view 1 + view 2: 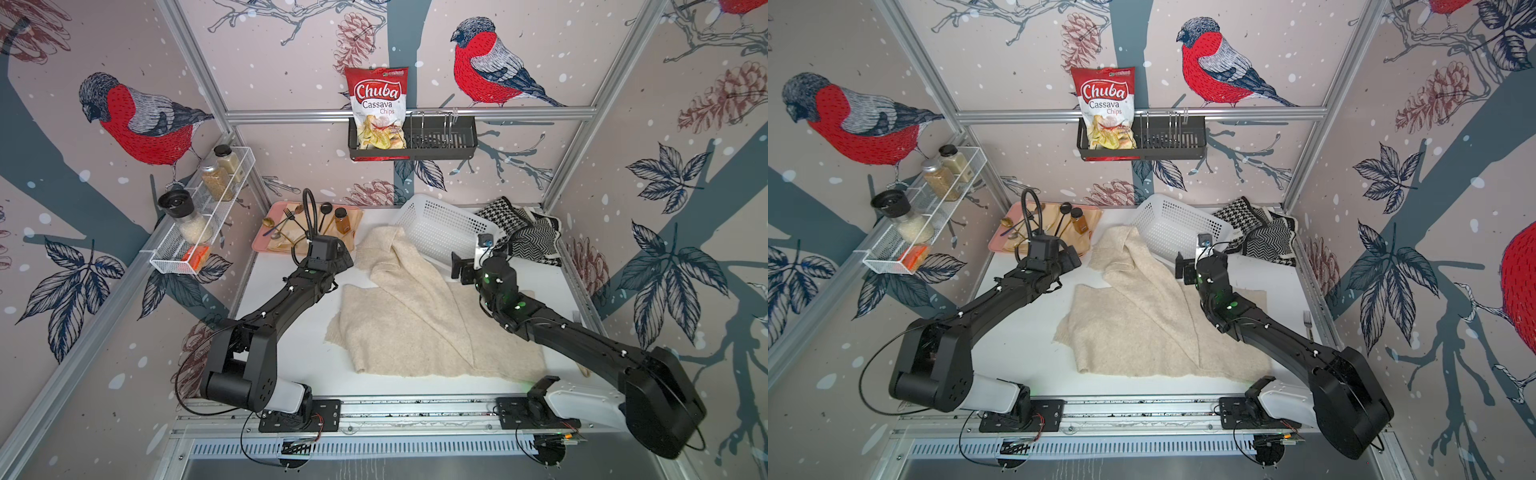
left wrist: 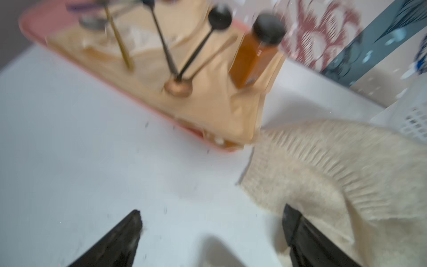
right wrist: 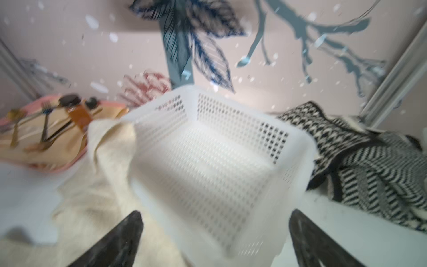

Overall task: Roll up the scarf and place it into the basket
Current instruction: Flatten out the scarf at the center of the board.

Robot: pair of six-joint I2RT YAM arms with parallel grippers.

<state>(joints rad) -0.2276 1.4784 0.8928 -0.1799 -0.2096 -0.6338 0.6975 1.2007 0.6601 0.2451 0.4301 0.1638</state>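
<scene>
Cream knit scarf (image 1: 415,316) lies unrolled across the table (image 1: 303,365), its far end against the white basket (image 1: 419,216). Left hand (image 2: 211,211) and right hand (image 3: 215,212) both gape, holding nothing. Loose, floppy knit may unroll or drag the basket askew when pulled.

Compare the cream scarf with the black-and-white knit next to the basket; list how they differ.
Colour: the cream scarf is plain, the black-and-white knit carries houndstooth and zigzag patterns. Pose: the cream scarf lies spread out across the middle of the table, the black-and-white knit is bunched in the far right corner. Shared: both are soft fabric lying beside the basket, neither inside it.
</scene>
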